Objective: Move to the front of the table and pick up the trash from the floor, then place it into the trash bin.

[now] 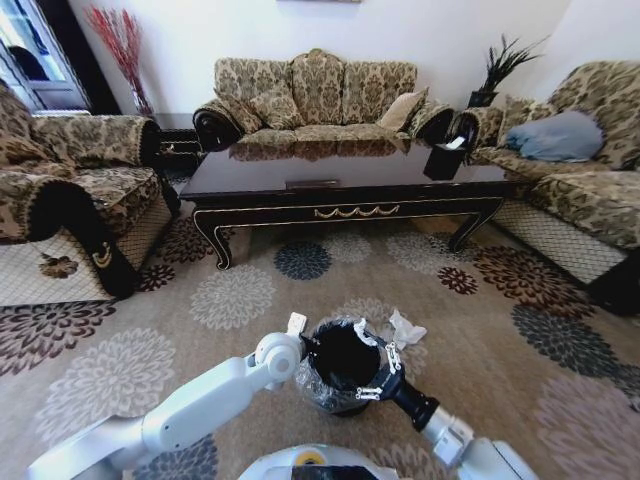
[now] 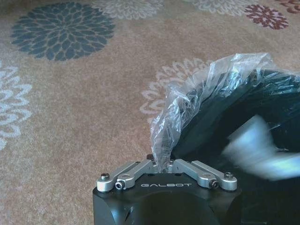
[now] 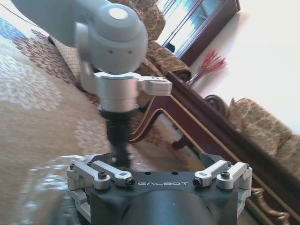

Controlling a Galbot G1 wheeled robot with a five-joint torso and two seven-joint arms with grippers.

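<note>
Grips the rim of the clear plastic bag [image 2: 197,93] with the left gripper [image 2: 161,165]: links folded in toward the centre, jaws closed, the film rising straight up out of the pinch. Sits at the near-left edge of the trash bin [image 1: 318,392], with the black mouth of the bin just beside and beyond the closed fingertips. Shows a pale blur over that mouth in the left wrist view; cannot tell what it is.

Hangs the right gripper [image 1: 375,372] at the opposite edge of the bin, facing the left one across the opening. Spread wide, links [image 3: 220,176] splayed far to both sides, nothing seen held between them. Looks past its own jaws onto the left arm's wrist [image 3: 117,89], close ahead, with crinkled bag film low at one side.

Leaves a crumpled white tissue [image 1: 406,327] on the floor [image 1: 500,350], just beyond the right gripper and outside the bin, near its far rim but apart from both sets of fingers. Faces the table [image 1: 340,180], well beyond both grippers across open carpet.
</note>
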